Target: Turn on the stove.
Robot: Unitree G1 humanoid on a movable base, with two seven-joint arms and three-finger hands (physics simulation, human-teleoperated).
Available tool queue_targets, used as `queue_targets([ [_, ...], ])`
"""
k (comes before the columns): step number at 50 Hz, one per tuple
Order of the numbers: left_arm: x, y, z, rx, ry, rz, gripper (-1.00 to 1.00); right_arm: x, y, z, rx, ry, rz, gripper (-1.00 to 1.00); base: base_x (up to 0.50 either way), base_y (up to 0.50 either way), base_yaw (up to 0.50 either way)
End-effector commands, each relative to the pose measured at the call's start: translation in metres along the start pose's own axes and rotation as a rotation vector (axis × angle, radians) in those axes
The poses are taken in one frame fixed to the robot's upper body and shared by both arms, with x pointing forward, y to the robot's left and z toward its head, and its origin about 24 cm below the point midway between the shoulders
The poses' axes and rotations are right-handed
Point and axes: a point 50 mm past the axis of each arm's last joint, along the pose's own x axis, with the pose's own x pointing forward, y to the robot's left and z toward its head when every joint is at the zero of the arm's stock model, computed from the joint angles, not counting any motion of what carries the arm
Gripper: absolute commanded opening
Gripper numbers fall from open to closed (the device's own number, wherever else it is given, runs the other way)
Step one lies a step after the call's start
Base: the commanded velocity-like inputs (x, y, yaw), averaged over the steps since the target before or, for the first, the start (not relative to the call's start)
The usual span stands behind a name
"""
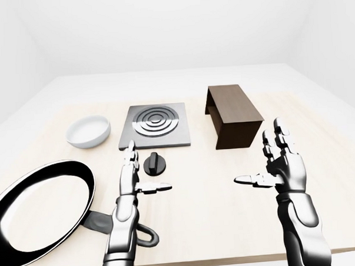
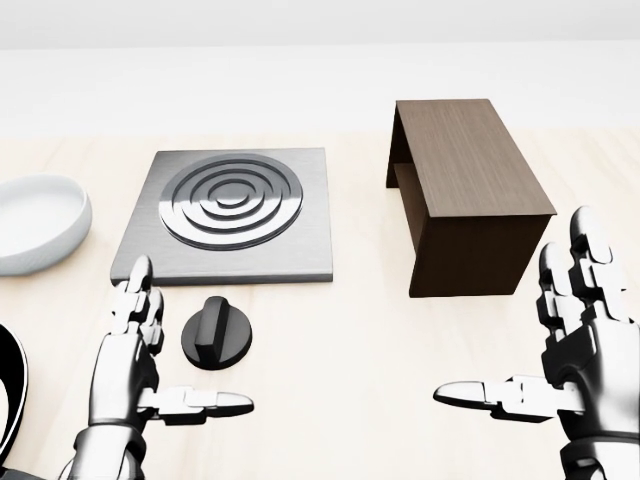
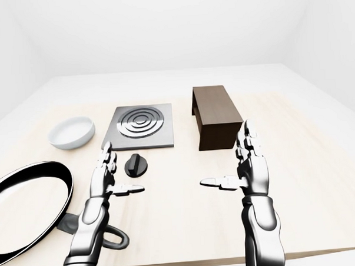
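A grey square stove plate (image 2: pixel 302 246) with a ringed burner (image 2: pixel 233 206) lies on the pale wooden table (image 2: pixel 340 350), upper left in the head view. Just below it sits its round black knob (image 2: pixel 216 336). My left hand (image 2: pixel 165 370) hovers open at the bottom left, its upright fingers just left of the knob and its thumb below it, not touching. My right hand (image 2: pixel 545 345) is open at the bottom right, palm facing left, far from the knob.
A dark brown wooden box (image 2: pixel 465 195) stands right of the stove. A white bowl (image 2: pixel 35 222) lies left of it. A large black frying pan (image 1: pixel 39 209) with a loop handle rests at the lower left in the left-eye view, beside my left arm.
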Motion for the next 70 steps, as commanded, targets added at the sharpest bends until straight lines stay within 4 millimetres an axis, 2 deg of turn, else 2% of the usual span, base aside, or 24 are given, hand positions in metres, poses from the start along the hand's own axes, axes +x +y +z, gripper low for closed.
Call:
queue_targets([
  [1, 0.014, -0.004, 0.001, 0.006, 0.01, -0.001, 1.0, -0.001, 0.0, 0.001, 0.006, -0.002, 0.004, 1.0, 0.0, 0.0, 0.0],
  [16, 0.015, -0.015, -0.024, 0.009, 0.112, -0.047, 1.0, -0.001, 0.0, -0.001, 0.01, 0.005, 0.005, 1.0, 0.0, 0.0, 0.0],
  [25, 0.012, -0.022, -0.049, 0.036, 0.223, -0.069, 1.0, -0.002, -0.002, -0.004, 0.015, 0.016, 0.0, 1.0, 0.0, 0.0, 0.0],
  [38, 0.01, -0.024, -0.061, 0.047, 0.284, -0.078, 1.0, -0.002, -0.002, -0.005, 0.016, 0.02, -0.001, 1.0, 0.0, 0.0, 0.0],
  [55, 0.004, -0.028, -0.06, 0.055, 0.269, -0.1, 1.0, -0.002, -0.002, -0.006, 0.016, 0.02, 0.0, 1.0, 0.0, 0.0, 0.0],
  [70, -0.01, -0.036, -0.029, 0.041, 0.11, -0.169, 1.0, -0.002, -0.001, -0.004, 0.016, 0.019, 0.002, 1.0, 0.0, 0.0, 0.0],
])
